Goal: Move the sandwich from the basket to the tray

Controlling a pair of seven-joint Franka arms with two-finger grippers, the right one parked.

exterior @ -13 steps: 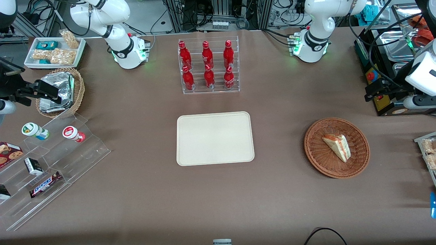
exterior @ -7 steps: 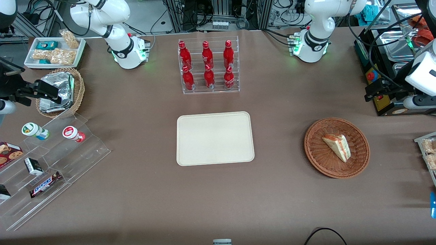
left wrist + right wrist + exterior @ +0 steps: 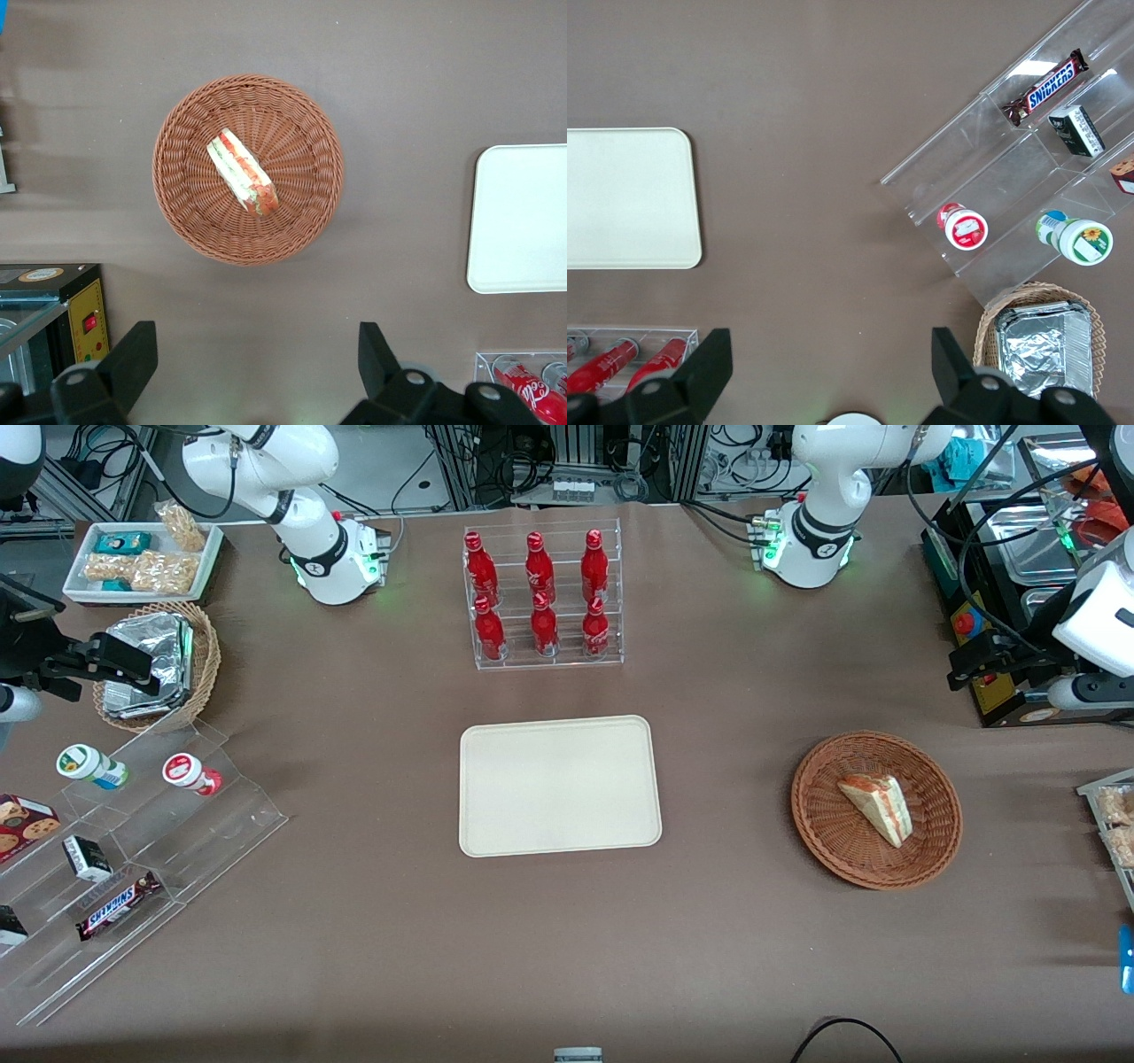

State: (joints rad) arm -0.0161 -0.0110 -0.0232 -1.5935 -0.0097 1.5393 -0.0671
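The sandwich (image 3: 877,808), a white wedge with red and green layers, lies in the reddish-brown wicker basket (image 3: 828,841) toward the working arm's end of the table. The cream tray (image 3: 558,784) lies flat at mid-table with nothing on it. My left gripper (image 3: 974,660) hangs high above the table, open and empty, farther from the front camera than the basket. In the left wrist view the gripper (image 3: 252,359) has its fingers wide apart over bare table, with the sandwich (image 3: 242,173) in the basket (image 3: 306,208) and an edge of the tray (image 3: 523,221) in sight.
A clear rack of red bottles (image 3: 542,598) stands farther from the front camera than the tray. A black control box (image 3: 997,686) sits beside my gripper. A clear stepped shelf with snacks (image 3: 133,850), a tan basket of foil packets (image 3: 151,662) and a white snack tray (image 3: 142,558) lie toward the parked arm's end.
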